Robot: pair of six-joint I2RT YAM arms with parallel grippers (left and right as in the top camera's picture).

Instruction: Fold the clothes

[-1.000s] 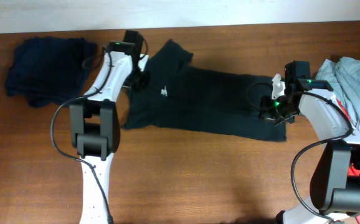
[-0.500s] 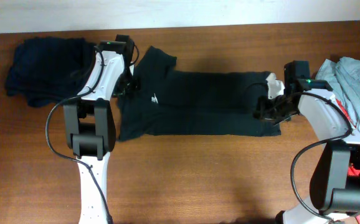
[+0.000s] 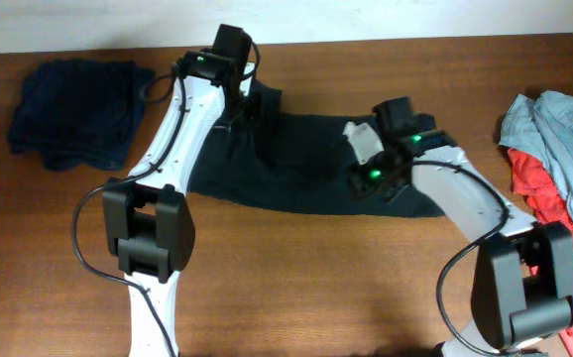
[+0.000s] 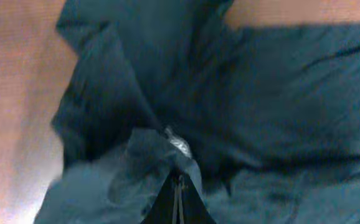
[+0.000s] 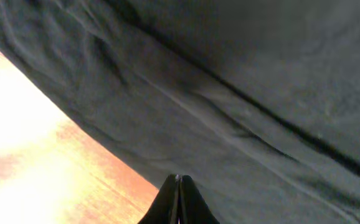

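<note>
1. In the overhead view I can't see either pair of fingertips. The left gripper [image 3: 247, 111] sinks into dark cloth, and the right gripper [image 3: 368, 186] is masked by its own wrist.
2. The left wrist view is blurred, and a pale patch [image 4: 179, 144] just ahead of the tips is too smeared to read.
3. The black T-shirt [image 3: 306, 159] lies spread on the table [image 3: 316, 288] under both grippers.
4. The left fingers [image 4: 167, 208] are pressed together, pinching a raised ridge of shirt at their tips.
5. The right fingers [image 5: 167, 208] are also pressed together. There is shirt just beyond them and bare wood to their left, but I can't tell whether any cloth is caught.
6. The left arm reaches far forward, with its wrist bent back down. The right arm leans inward over the shirt.
7. A navy garment [image 3: 73, 109] lies well left of the left fingers. A grey-blue garment [image 3: 554, 124] and a red garment [image 3: 534, 183] lie well right of the right fingers.
</note>
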